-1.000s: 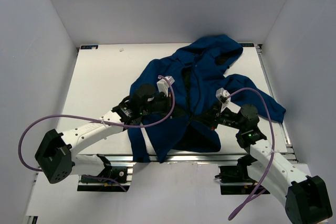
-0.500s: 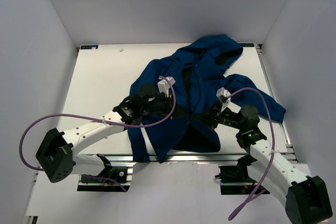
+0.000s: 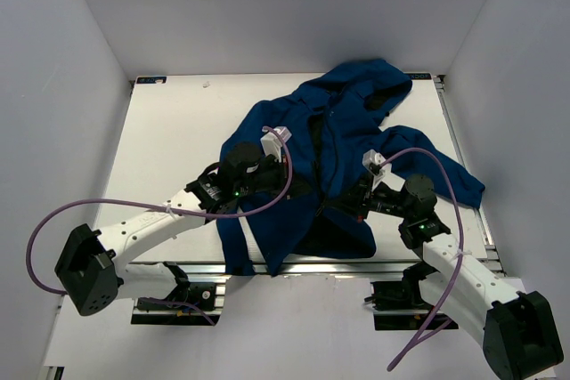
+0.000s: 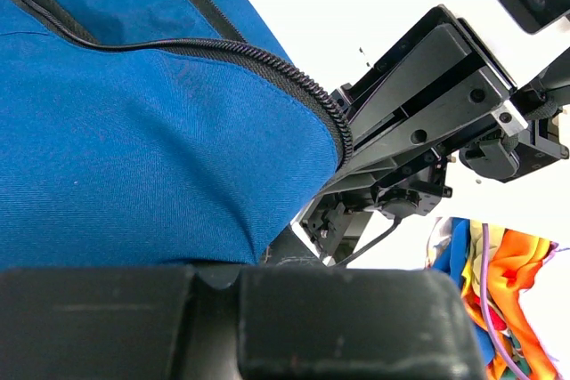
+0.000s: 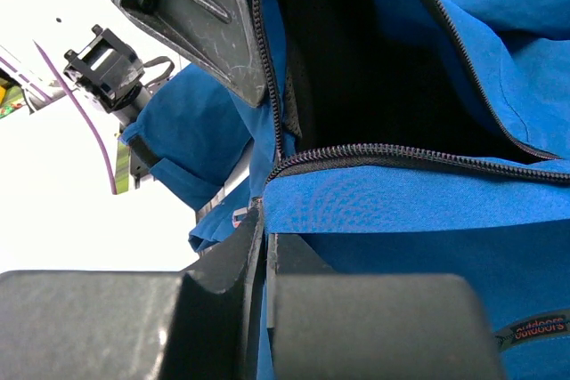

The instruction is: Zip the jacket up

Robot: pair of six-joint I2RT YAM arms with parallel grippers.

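Across the tabletop (image 3: 178,131), from centre toward 1 o'clock, sprawls the jacket (image 3: 343,131), limp and light. The left hand (image 3: 298,186) and right hand (image 3: 346,202) each pinch fabric beside its zipper teeth (image 5: 401,156), probably the best hold.

I count from the console: one jacket (image 3: 343,126), with one hood (image 3: 374,82) and one sewn label (image 5: 534,325), on one table (image 3: 178,131). Two arms: left arm (image 3: 151,220), right arm (image 3: 463,278). Two grippers: left gripper (image 4: 236,287), right gripper (image 5: 264,238). Two purple cables, one per arm: left cable (image 3: 134,205), right cable (image 3: 450,175). One pale speck (image 3: 206,84) near the table's far edge
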